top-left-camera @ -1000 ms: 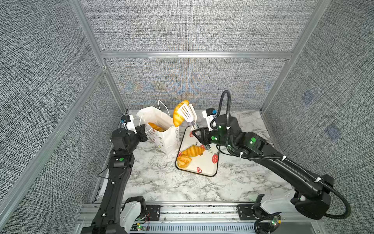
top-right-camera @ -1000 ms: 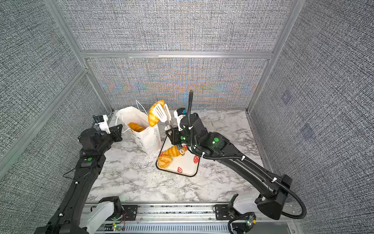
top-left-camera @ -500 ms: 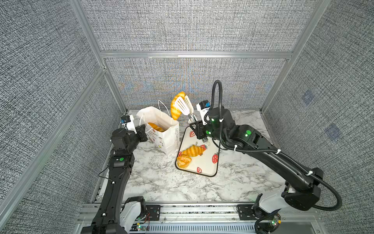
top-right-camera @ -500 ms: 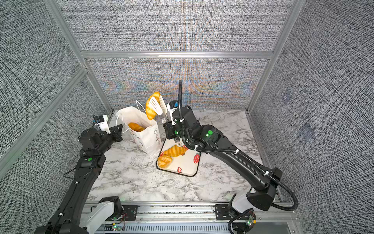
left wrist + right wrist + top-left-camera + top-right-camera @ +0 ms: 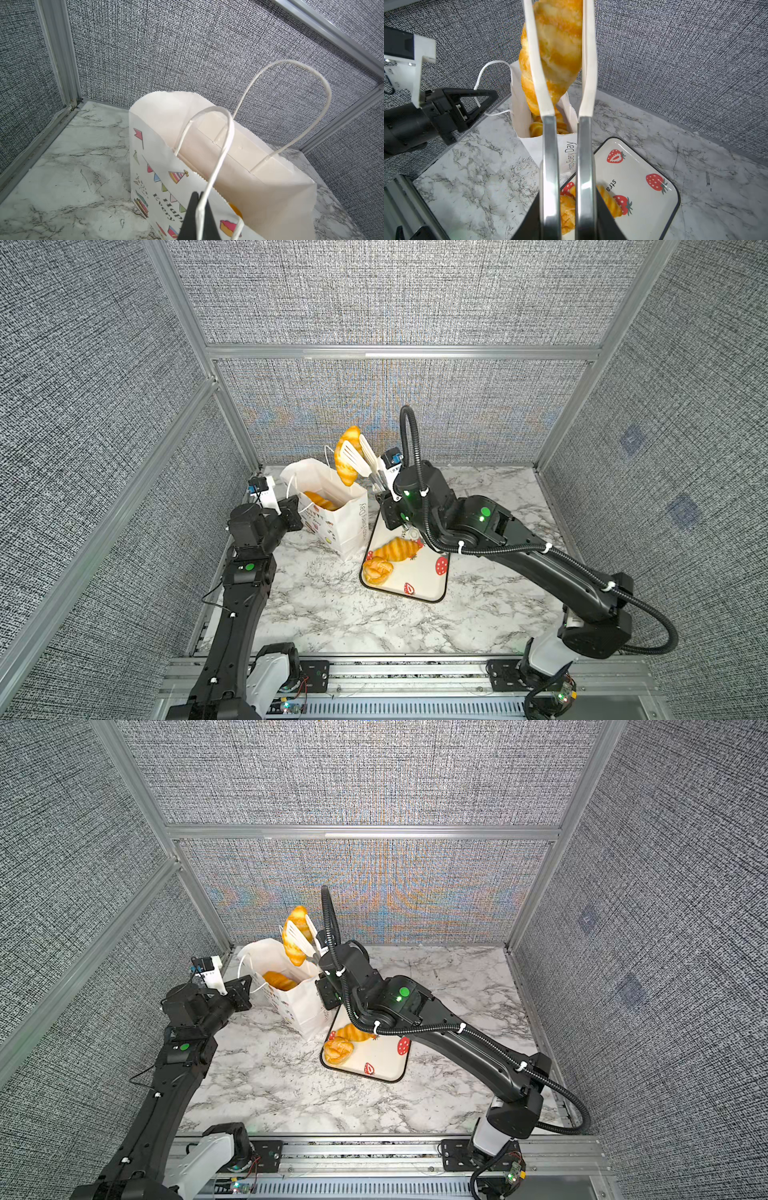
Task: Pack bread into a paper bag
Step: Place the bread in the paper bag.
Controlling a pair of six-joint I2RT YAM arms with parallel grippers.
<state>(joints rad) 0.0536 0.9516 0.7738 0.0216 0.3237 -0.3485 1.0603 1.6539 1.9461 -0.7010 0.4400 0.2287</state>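
Right wrist view: paper bag [image 5: 532, 145] stands open ahead of and below the right gripper [image 5: 569, 218], which squeezes tongs [image 5: 549, 166] clamping one bread [image 5: 560, 52] over the bag mouth. Left gripper [image 5: 198, 216] is pinched on the bag's cord handle [image 5: 220, 158]. Likely trouble: the glossy bread slips early, clips the rim and lands on the desk [image 5: 477, 166], or the one-handle hold lets the bag tip.

Marble tabletop [image 5: 332, 614] — upright paper bag [image 5: 345, 522] just beside strawberry-print tray [image 5: 419, 572]

Bright, even light, soft shadows; moiré on back wall [image 5: 374, 898]; wide-angle bend at edges; close-up bread [image 5: 558, 52] slightly soft.
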